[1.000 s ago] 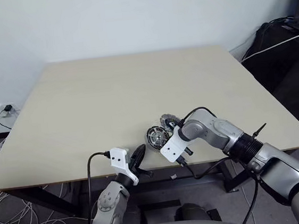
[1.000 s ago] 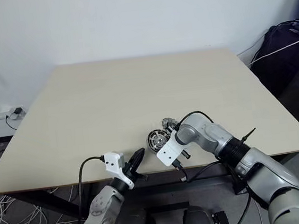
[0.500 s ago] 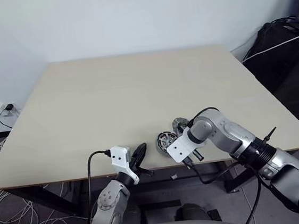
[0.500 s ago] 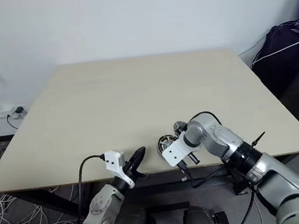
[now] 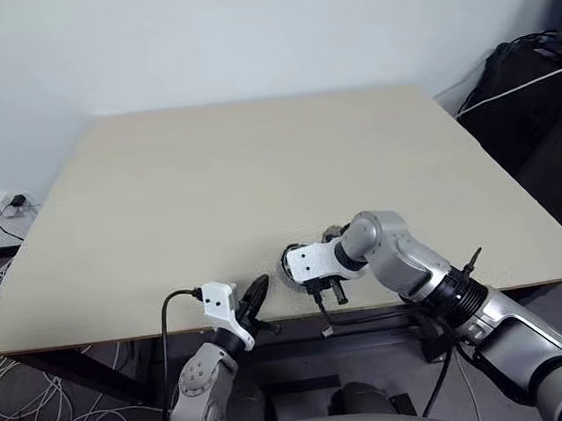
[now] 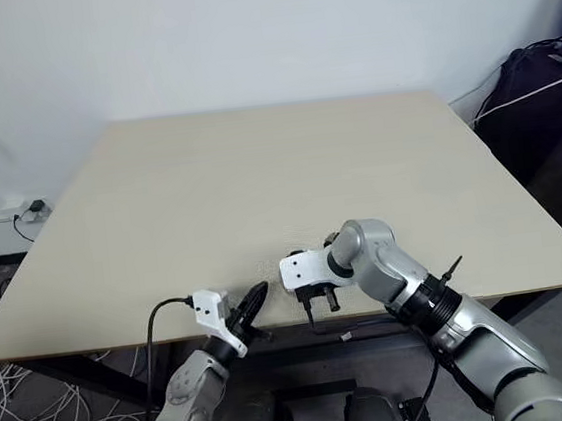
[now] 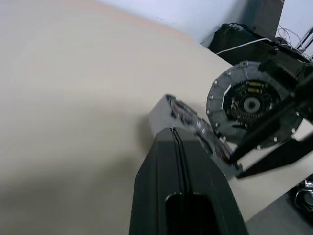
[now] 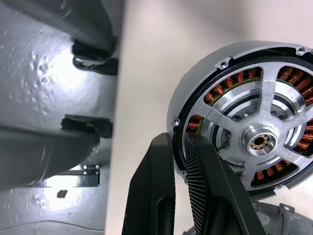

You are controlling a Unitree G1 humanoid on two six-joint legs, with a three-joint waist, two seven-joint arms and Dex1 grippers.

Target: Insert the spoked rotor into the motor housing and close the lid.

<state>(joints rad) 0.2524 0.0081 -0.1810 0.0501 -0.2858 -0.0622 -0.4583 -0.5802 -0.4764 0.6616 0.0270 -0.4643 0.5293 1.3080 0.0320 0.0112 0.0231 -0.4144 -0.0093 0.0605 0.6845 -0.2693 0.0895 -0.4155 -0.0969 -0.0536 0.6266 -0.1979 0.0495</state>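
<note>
Copper windings showed through the spokes of the spoked rotor (image 8: pixel 259 142), already seated in the motor housing (image 8: pixel 195 93), whose rim the right gripper (image 8: pixel 180 156) pinched between its two nearly closed black fingers, the gripper aimed steeply down just in from the near edge of the table (image 5: pixel 257 173). Just beyond those fingers, on the side away from the robot, the lid (image 7: pixel 252 105) stood on edge, its dark inner face and ring of rim screws turned toward the left wrist camera; whether it leaned on the housing could not be told. Beside and nearer the robot, the left gripper (image 5: pixel 253 296) hung with its fingers pressed fully together and nothing between them, at the table's front edge and apart from the parts. The likely trouble was the thin rim grip: a twist of the wrist could let the housing slip and drop off the front edge, which lay a little nearer the robot than the fingers. A nudge could also topple the lid. Farther out, beyond both grippers, the tabletop stretched bare to the far wall, ample room to push the work inward.
</note>
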